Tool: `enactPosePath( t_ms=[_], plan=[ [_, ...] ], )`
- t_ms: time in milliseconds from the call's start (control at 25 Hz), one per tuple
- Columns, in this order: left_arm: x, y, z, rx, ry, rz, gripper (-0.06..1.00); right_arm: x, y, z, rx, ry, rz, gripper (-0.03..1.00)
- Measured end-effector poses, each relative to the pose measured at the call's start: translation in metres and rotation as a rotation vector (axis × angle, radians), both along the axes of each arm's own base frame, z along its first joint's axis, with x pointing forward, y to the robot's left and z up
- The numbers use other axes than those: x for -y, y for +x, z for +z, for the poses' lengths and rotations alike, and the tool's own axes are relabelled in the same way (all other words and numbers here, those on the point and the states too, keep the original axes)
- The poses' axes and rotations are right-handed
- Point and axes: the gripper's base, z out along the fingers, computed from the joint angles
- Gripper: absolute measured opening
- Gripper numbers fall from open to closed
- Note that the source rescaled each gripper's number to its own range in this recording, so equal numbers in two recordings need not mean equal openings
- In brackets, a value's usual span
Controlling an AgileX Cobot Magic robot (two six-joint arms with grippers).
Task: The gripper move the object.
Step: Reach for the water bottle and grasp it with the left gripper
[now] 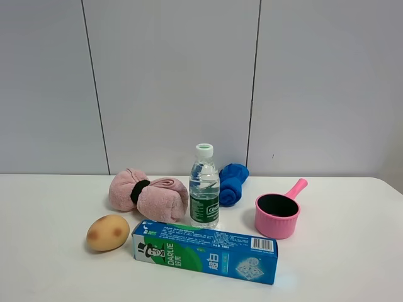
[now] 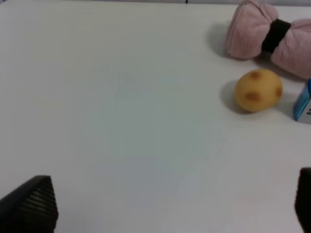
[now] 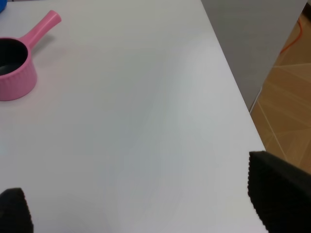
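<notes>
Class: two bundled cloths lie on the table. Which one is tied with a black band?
The pink cloth, left of the water bottle: a black band cinches its middle. The blue cloth, right of the bottle, has none.

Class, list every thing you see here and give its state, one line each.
bottle: upright, capped.
box: lying flat, closed.
potato: whole, lying loose.
towel: bunched, tied with a black band.
cloth: rolled up.
pot: upright, looks empty.
left claw: open, empty.
right claw: open, empty.
</notes>
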Motion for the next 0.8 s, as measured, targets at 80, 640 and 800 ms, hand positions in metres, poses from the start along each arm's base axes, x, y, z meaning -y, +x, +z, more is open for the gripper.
enactPosePath(
  t_ms=[80,640,800],
  plan=[
    [0.0,0.004,0.011,-0.011,0.008,-0.004,1.0,0.0,0.0,0.0,0.0,0.0,0.0,1.0],
    [0.01,0.095,0.067,-0.082,-0.047,-0.115,1.0,0.0,0.0,0.0,0.0,0.0,0.0,1.0],
    [0.017,0.127,0.066,-0.065,-0.092,-0.183,1.0,0.0,0.0,0.0,0.0,0.0,0.0,1.0]
  ],
)
